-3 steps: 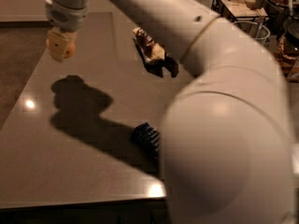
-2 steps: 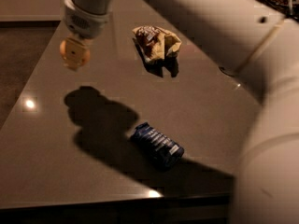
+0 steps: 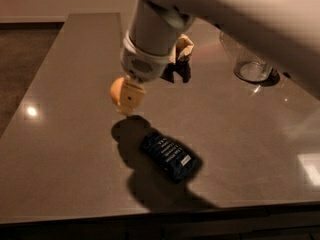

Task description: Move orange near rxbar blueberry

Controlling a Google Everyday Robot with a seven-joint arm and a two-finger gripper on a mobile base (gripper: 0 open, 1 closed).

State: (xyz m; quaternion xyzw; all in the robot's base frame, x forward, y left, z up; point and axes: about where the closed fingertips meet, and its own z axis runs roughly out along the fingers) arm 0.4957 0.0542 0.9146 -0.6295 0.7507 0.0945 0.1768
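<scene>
1 arm only; hand (image 3: 128, 100) hung over worktop (image 3: 60, 134), closed on orange (image 3: 116, 90), fruit off the surface. rxbar blueberry (image 3: 168, 157) lay nearer & right of hand, close by, long axis far-left to near-right. Fruit looked small, round, smooth, yellow-orange, partly hidden by hand; bar flat, dark blue, white lettering, white label at near-right end

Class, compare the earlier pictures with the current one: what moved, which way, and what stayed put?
The gripper, still shut on the orange, carried it rightward and nearer the camera, toward the rxbar blueberry; it now hangs just beyond the bar's far end. The bar and the snack bag stayed put.
</scene>
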